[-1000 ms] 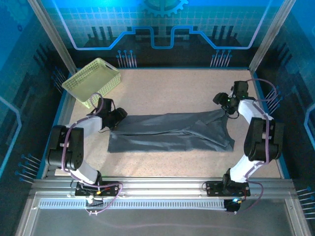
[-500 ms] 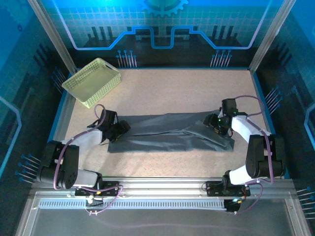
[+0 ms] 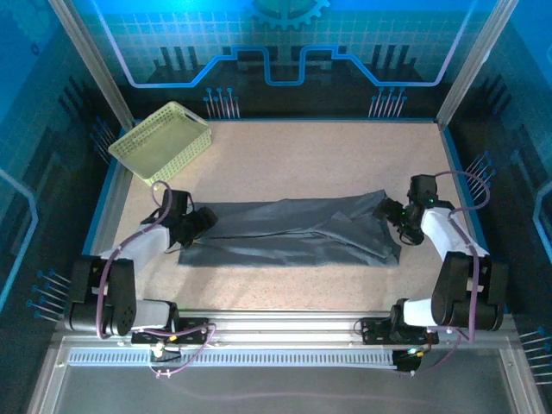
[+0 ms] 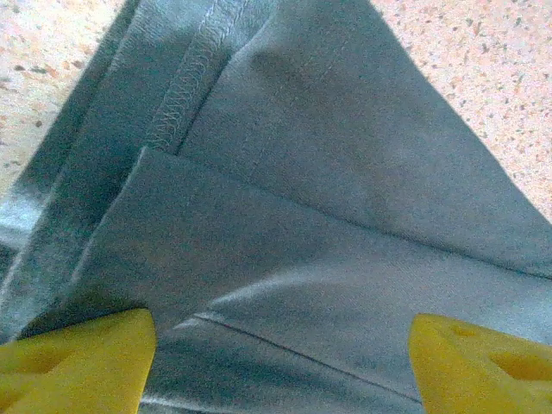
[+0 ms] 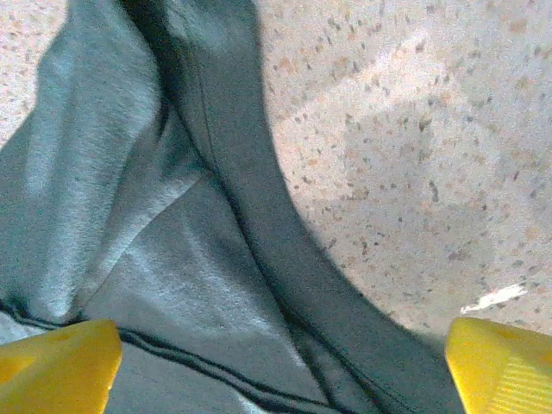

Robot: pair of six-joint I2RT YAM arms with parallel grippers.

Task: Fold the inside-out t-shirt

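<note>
The inside-out t-shirt [image 3: 293,233] is laid flat as a long band across the middle of the table [image 3: 345,155]. Since the earlier frame, the left gripper [image 3: 200,221] and right gripper [image 3: 393,213] have been drawn outward to the band's ends. Both jaws are spread wide, and no fabric is clamped.

This is a robotics lab test cell; a speckled tabletop [image 3: 293,151] is boxed in by aluminium posts [image 3: 92,60] and blue backdrop panels [image 3: 362,34] printed with circuit traces and a gear. Two cabled robot arms, the left arm [image 3: 108,289] and the right arm [image 3: 461,276], are bolted to a slotted aluminium rail [image 3: 285,328] at the near edge.
</note>
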